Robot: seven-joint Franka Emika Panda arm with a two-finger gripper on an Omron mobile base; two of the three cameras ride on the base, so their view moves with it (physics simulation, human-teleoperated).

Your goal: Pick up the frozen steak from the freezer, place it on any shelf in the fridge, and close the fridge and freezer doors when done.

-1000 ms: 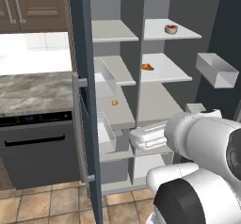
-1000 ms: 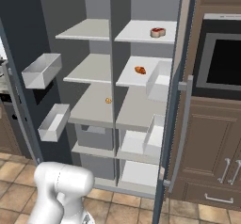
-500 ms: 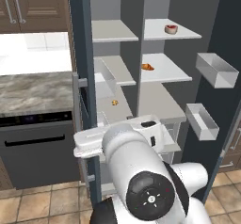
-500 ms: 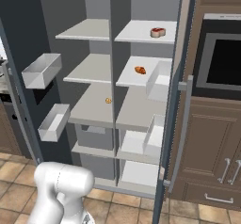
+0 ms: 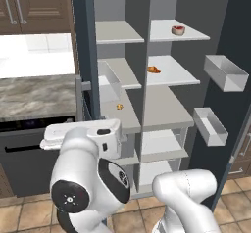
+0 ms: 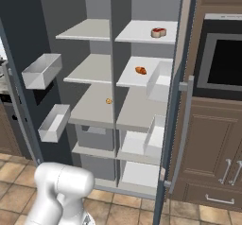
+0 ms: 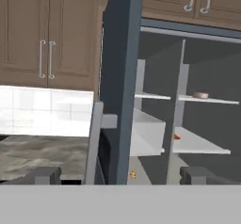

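We see the unit standing wide open, both doors (image 6: 177,101) swung out, and its interior split by a vertical divider into two columns of pale shelves.

The steak (image 5: 178,30) lies on the top shelf (image 5: 188,35) of the right-hand column, a little forward of the middle; from the right base view it sits at the same spot (image 6: 158,32), and in the hand view it shows as a small pale oval (image 7: 201,95) on that shelf. One level down in the same column an orange item (image 5: 154,69) rests on its shelf. In the left column, on the third shelf down, a tiny orange item (image 5: 119,106) lies near the middle of the board (image 6: 108,100).

White bins hang on the insides of the doors. On the right door, as the left base view shows it, an upper bin (image 5: 224,73) and a lower bin (image 5: 210,125) both look bare inside. The other door carries bins too (image 6: 159,80), and they look empty.

A stone counter (image 5: 34,95) lies left of the unit under brown cabinets (image 7: 47,30), and an oven (image 6: 222,65) sits to its right.

The gripper (image 7: 120,175) hovers in front of the open left door's edge, well apart from the steak. Its two tips stand wide apart with nothing between them.
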